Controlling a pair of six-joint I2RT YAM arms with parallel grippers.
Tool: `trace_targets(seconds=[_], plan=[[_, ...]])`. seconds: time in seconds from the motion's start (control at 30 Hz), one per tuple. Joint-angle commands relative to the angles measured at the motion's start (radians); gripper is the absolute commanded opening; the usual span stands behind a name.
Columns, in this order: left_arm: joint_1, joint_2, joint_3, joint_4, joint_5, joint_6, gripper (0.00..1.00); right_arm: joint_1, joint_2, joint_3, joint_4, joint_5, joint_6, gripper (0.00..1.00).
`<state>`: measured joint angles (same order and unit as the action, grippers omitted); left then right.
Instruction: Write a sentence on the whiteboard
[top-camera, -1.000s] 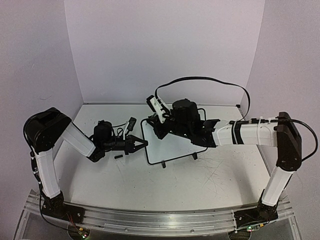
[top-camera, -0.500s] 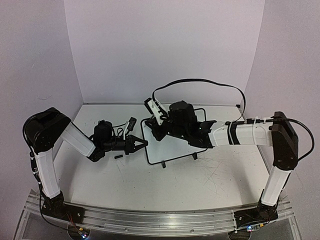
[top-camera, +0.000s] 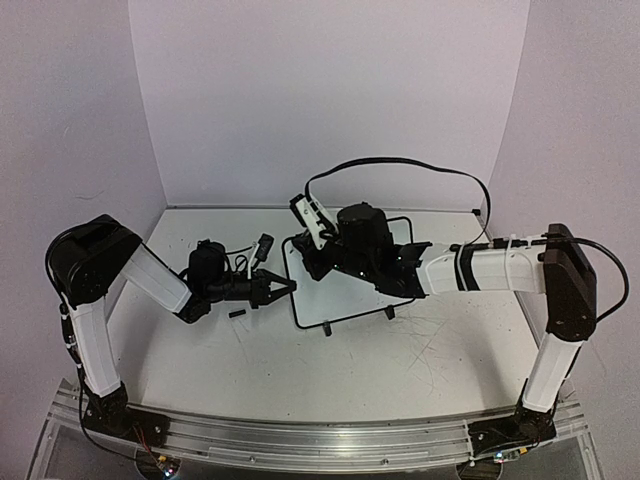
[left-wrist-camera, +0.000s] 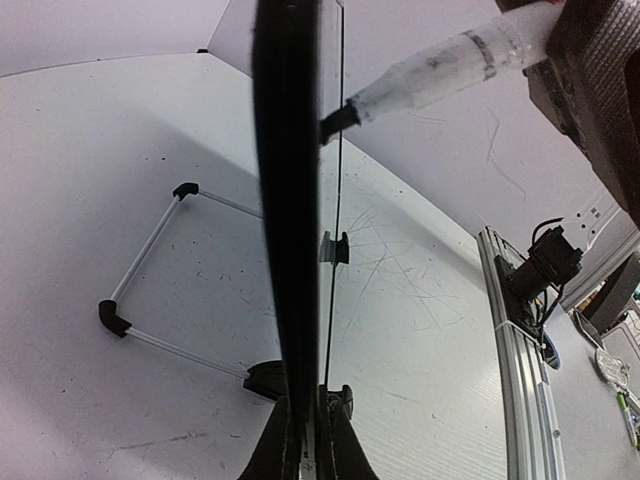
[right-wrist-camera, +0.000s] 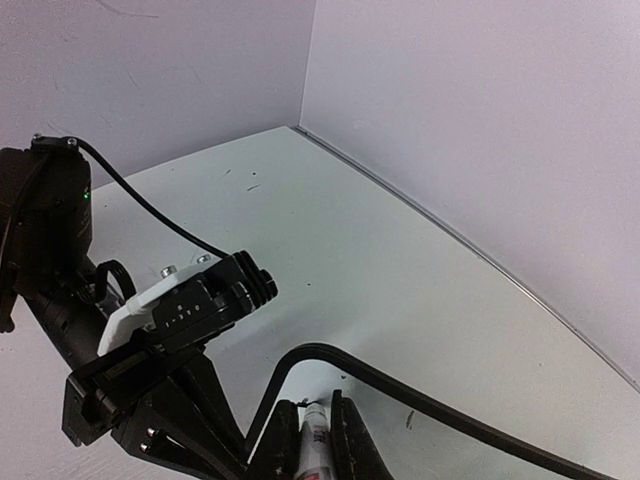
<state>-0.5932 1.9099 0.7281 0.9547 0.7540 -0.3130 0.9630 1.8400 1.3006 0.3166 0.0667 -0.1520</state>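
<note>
The whiteboard (top-camera: 340, 295) stands tilted on the table, its lower part blank. My left gripper (top-camera: 289, 288) is shut on its left edge; the left wrist view shows the black frame (left-wrist-camera: 290, 200) edge-on, clamped between my fingers (left-wrist-camera: 312, 440). My right gripper (top-camera: 312, 262) is shut on a marker (right-wrist-camera: 314, 450) at the board's upper left corner (right-wrist-camera: 330, 355). In the left wrist view the marker (left-wrist-camera: 430, 75) has its black tip against the board face. A short black mark (right-wrist-camera: 409, 419) shows on the board beside it. No readable sentence is in view.
A small black piece (top-camera: 237, 313) lies on the table under my left wrist. The board's wire stand (left-wrist-camera: 150, 290) reaches out behind it. The side walls and back wall close in the table; the aluminium rail (top-camera: 330, 440) runs along the near edge.
My right arm has shifted slightly to the left with the marker, then held still. My left gripper and the board have not moved.
</note>
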Motion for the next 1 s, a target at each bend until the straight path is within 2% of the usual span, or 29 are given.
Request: trace_targets(seconds=[0.0, 0.43, 0.67, 0.97], plan=[[-0.017, -0.025, 0.021, -0.065, -0.030, 0.072, 0.00, -0.003, -0.030, -0.002, 0.051, 0.086, 0.010, 0.00], [-0.020, -0.028, 0.029, -0.084, -0.039, 0.080, 0.00, -0.004, -0.073, -0.053, 0.079, 0.165, 0.020, 0.00], [-0.021, -0.028, 0.031, -0.090, -0.038, 0.078, 0.00, -0.004, -0.121, -0.113, 0.143, -0.038, 0.000, 0.00], [-0.021, -0.039, 0.025, -0.098, -0.042, 0.080, 0.00, -0.003, -0.067, -0.056, 0.118, -0.011, 0.010, 0.00]])
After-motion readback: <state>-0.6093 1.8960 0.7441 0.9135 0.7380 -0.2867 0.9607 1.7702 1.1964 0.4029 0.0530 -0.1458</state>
